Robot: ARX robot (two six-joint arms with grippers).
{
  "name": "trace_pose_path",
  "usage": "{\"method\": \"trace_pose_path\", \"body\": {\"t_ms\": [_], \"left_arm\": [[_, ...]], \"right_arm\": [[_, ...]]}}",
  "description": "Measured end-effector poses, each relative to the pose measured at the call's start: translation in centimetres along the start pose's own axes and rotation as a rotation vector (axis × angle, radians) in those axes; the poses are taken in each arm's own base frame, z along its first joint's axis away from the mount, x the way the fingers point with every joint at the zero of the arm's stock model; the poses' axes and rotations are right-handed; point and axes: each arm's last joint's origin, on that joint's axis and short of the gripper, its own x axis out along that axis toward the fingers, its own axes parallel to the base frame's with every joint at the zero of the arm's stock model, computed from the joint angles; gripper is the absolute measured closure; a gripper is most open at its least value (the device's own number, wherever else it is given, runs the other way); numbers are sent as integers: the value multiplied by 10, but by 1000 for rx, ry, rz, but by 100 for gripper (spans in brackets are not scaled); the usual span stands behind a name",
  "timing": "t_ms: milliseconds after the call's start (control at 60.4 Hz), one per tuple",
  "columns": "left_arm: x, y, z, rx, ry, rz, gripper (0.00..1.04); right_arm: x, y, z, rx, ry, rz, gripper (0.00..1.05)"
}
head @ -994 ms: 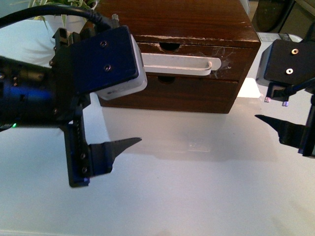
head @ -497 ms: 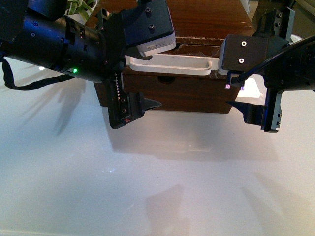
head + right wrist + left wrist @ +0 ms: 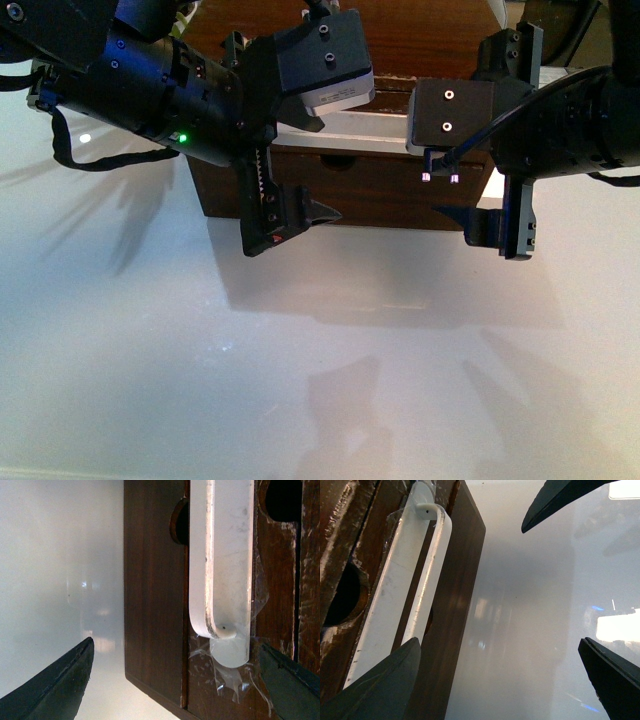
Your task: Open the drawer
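**While both grippers gape at one handle, a bad bite is the danger**

Although the wide, shallow dark-brown wooden drawer looks shut or close to it, seated at the top of the dark-brown wooden chest at 12 o'clock on the glossy white table, neither arm has a hold on it. The left gripper is spread wide before the 9 o'clock end of the long white bar handle; the right gripper is spread just as wide before the 3 o'clock end; nothing is held in either.

Several things could go wrong from here:

- The right gripper's span takes in the handle's rounded end and also the plain dark-brown lower drawer front. If it closes as it stands, it may pinch the wrong edge, or slide off the curve of the bar.
- In the left wrist view one finger lies over the handle, not clear of it. If that arm drives in, it may jam against the bar instead of straddling it.
- The two grippers sit near each other across the drawer's front; if both converge on the bar, they may knock together.
- Crinkled clear tape surrounds the handle's 3 o'clock end, which suggests a weak fixing; a hard or crooked pull could work it loose.
- The table looks slick; with nothing bracing the chest, a pull may drag the whole chest toward 6 o'clock while the drawer does not open.
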Motion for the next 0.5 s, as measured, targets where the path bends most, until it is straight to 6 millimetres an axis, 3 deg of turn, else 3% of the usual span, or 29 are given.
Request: {"method": "trace_pose_path", "body": {"t_ms": [497], "left_arm": [[13, 21, 2, 6, 0, -11, 8]], "right_arm": [[14, -1, 7, -28, -30, 39, 9]]}}
